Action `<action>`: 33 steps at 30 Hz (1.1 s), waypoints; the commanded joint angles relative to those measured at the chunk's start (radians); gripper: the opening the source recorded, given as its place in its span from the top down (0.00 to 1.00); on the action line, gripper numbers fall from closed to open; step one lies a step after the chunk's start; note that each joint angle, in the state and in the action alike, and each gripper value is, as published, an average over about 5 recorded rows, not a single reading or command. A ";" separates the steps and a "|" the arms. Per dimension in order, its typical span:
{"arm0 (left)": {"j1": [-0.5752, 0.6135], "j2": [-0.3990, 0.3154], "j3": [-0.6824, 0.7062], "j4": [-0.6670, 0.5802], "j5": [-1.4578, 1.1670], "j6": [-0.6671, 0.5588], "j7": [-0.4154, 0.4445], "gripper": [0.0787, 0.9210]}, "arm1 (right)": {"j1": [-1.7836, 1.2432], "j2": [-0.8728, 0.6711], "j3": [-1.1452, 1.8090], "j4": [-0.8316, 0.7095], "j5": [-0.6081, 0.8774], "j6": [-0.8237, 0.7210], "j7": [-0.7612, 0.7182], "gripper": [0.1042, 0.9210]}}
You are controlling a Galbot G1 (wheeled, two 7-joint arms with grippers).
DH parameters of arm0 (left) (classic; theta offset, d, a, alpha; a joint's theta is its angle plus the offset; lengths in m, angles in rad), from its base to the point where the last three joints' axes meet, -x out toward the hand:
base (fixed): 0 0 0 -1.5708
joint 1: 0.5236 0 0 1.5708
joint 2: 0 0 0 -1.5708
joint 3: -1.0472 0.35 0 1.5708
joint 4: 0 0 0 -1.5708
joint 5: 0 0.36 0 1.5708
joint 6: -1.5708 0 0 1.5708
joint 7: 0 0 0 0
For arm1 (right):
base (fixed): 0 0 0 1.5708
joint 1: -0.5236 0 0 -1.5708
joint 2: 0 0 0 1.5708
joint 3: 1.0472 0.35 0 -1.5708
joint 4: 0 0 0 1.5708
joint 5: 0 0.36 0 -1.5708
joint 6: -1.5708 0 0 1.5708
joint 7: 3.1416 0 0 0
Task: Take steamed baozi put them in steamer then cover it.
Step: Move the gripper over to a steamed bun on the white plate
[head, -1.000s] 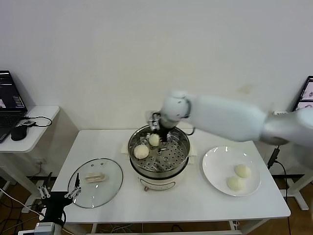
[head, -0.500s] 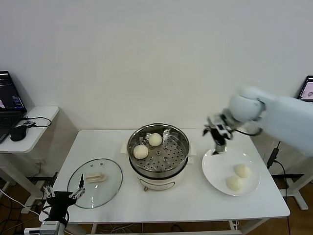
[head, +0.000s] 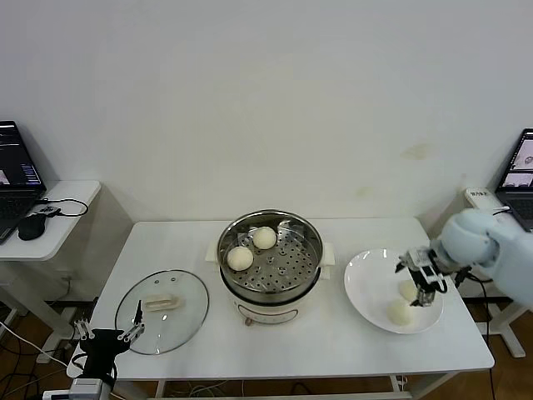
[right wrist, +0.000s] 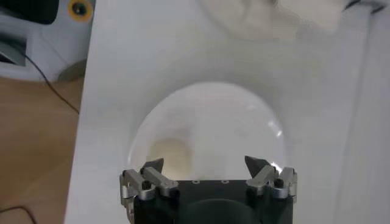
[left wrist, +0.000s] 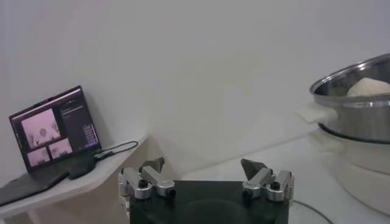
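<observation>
The steamer (head: 271,265) stands uncovered mid-table with two baozi (head: 240,257) (head: 265,238) on its perforated tray. Two more baozi (head: 406,289) (head: 400,312) lie on a white plate (head: 366,279) to the right. My right gripper (head: 426,283) hangs open just above the plate, beside the farther bun; its wrist view shows the plate (right wrist: 210,115) and one baozi (right wrist: 170,153) beyond the empty right gripper (right wrist: 206,163). The cover (head: 162,310) lies flat on the table at the left. My left gripper (head: 108,337) waits open, well above table height by the table's front left corner.
The left wrist view shows the open left gripper (left wrist: 203,165), the steamer's rim (left wrist: 359,91) and a laptop (left wrist: 55,125) on a side table. That laptop and a mouse (head: 32,225) sit on the side table at the left. A white wall is behind.
My right arm has swung from over the steamer to the plate on the right, jaws empty. Both buns stay in the steamer. The left arm has barely moved.
</observation>
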 commanded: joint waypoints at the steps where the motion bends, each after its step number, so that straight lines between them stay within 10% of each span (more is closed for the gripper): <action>1: 0.003 0.001 -0.001 0.004 0.002 0.000 0.000 0.12 | -0.269 -0.011 0.197 -0.069 -0.093 0.025 0.008 0.12; 22: 0.008 -0.002 -0.030 0.017 0.001 -0.001 0.000 0.12 | -0.294 0.155 0.215 -0.202 -0.114 0.024 0.052 0.12; 33: 0.004 -0.002 -0.028 0.018 0.001 -0.001 -0.001 0.12 | -0.285 0.146 0.217 -0.199 -0.108 0.012 0.048 0.32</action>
